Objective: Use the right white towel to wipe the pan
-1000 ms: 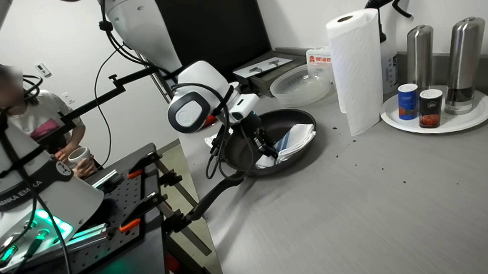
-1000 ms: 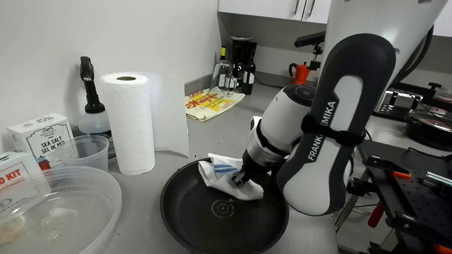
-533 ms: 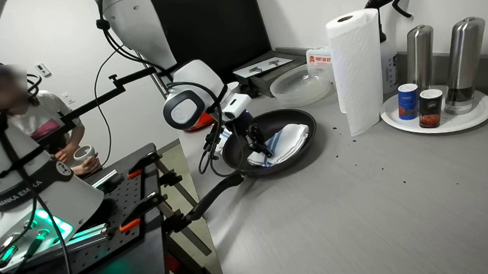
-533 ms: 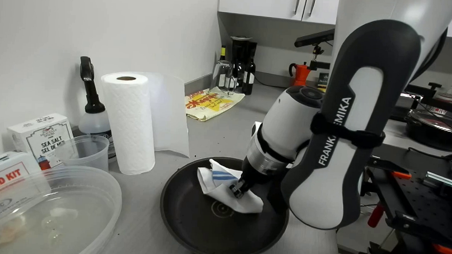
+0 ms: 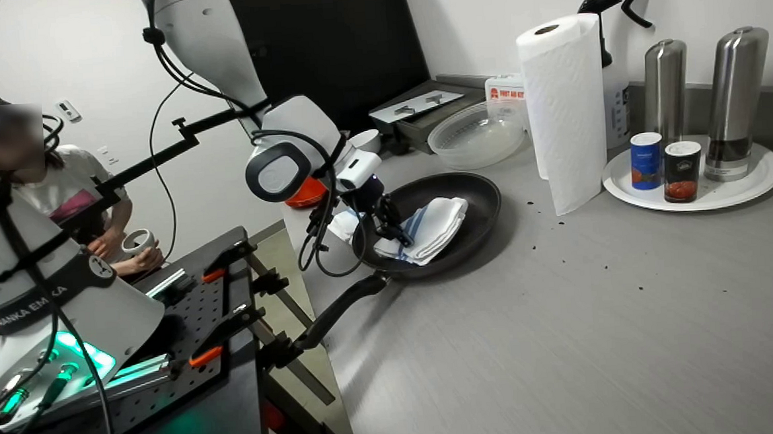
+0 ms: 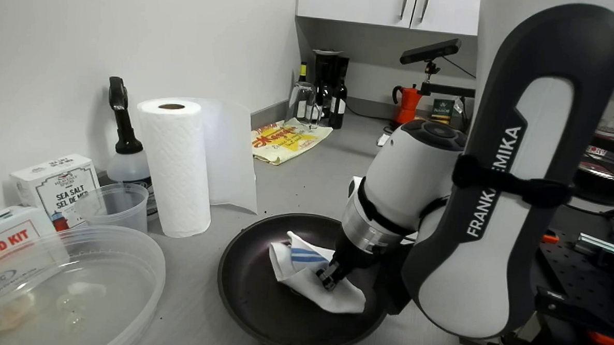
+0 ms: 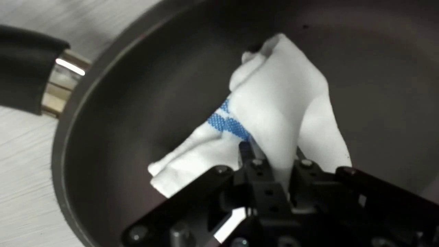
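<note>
The right white towel [image 5: 441, 224], folded and marked with blue stripes, lies inside the black pan [image 5: 481, 202]. My gripper [image 5: 404, 239] points down into the pan, shut on a raised fold of it. In the wrist view that fold of the towel [image 7: 281, 92] runs up between the two fingers [image 7: 245, 151], and its loose ends spread to both sides over the dark pan floor [image 7: 137, 120]. In an exterior view the towel [image 6: 340, 298] covers part of the pan's middle, with the gripper [image 6: 327, 281] on top. The pan's handle [image 5: 338, 309] reaches over the counter edge.
Another white and blue cloth [image 5: 344, 226] and a red dish [image 5: 306, 193] sit beside the pan. A clear tub [image 5: 478, 136], a paper-towel roll [image 5: 566, 108] and a plate [image 5: 758, 181] of shakers and mills stand farther along the counter.
My gripper has dragged the towel across the pan floor, toward the side where the red dish sits. The arm has moved with it; the pan has stayed in place.
</note>
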Robot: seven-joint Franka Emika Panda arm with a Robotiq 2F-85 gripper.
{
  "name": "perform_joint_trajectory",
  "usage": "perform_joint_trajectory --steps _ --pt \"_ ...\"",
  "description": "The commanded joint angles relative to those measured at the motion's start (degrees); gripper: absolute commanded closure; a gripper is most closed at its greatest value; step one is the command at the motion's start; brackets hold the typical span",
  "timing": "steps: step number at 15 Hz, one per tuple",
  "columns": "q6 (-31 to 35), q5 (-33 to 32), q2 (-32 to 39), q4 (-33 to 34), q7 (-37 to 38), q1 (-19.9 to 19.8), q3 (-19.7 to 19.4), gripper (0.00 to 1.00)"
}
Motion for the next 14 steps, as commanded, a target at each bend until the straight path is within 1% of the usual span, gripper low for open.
perform_joint_trajectory --steps 1,7,11,14 --pt "0.2 0.4 0.0 -2.3 1.8 -1.3 3.6 0.97" --pt "-0.5 -0.1 -1.9 -3.9 3.2 -2.7 7.5 0.97" --pt "-1.4 -0.3 -2.4 -3.6 3.8 -3.8 8.8 0.97" --pt "-3.4 -1.1 -3.5 -3.5 4.3 -6.3 10.8 0.97"
